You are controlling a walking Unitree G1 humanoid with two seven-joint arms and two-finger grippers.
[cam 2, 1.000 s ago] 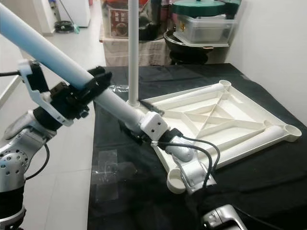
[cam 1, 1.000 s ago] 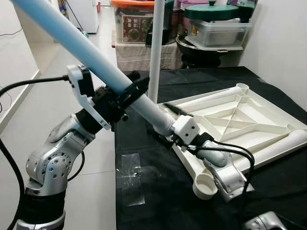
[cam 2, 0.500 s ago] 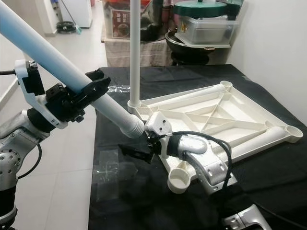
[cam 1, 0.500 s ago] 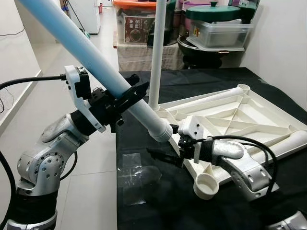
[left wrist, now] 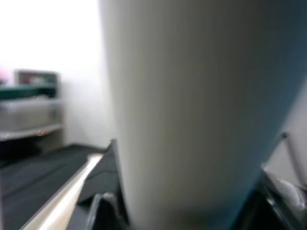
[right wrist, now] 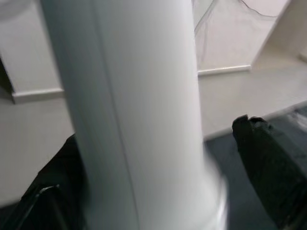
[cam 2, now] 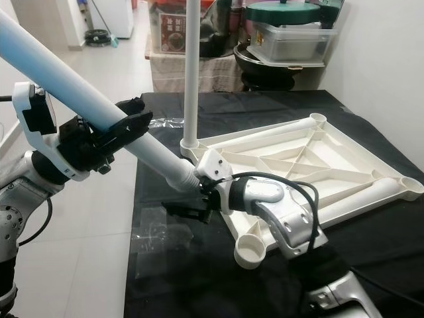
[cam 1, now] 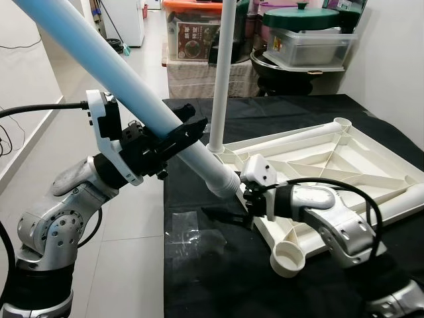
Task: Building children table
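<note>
Slanting down from the upper left, a long pale blue table leg [cam 1: 132, 86] is held in the air over the near left part of a desk [cam 1: 199, 278] covered in black cloth. The left gripper [cam 1: 173, 134] has its jaws closed around the leg partway along its length, and in the left wrist view the leg [left wrist: 192, 110] sits very close to the camera. The leg's lower, ringed end hangs just above the cloth, near the left corner of the white tabletop [cam 1: 331, 165], which lies upside down on the desk with its ribbed underside showing. The right gripper [cam 1: 228, 215] reaches in from the tabletop side, around the leg's lower end; its dark fingers [cam 2: 182, 211] point away from the tabletop, low over the cloth. In the right wrist view the leg [right wrist: 139, 120] stands between the two black fingers [right wrist: 268, 163], which are spread apart with gaps on both sides, so these jaws are open. One thin white leg [cam 1: 222, 73] stands upright at the tabletop's far left corner. An empty round socket [cam 1: 287, 257] sits at the near corner. Plastic storage boxes [cam 1: 305, 43] are stacked beyond the desk.
</note>
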